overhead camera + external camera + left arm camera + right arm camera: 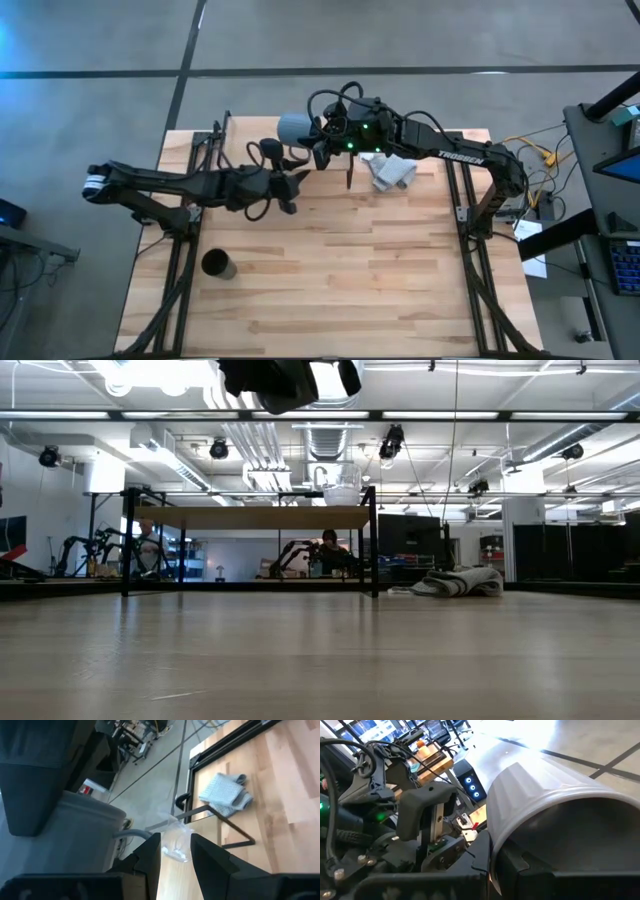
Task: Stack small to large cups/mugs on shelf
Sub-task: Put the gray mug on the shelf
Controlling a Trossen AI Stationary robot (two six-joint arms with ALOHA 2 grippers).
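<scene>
The right gripper clamps the mug's rim at the table's 12 o'clock edge, above the shelf. The left gripper, just at the mug's 6 o'clock, points narrow, part-open fingers toward the glass cup. The black cup stands well apart at 8 o'clock; the cloth lies at 1 o'clock
</scene>
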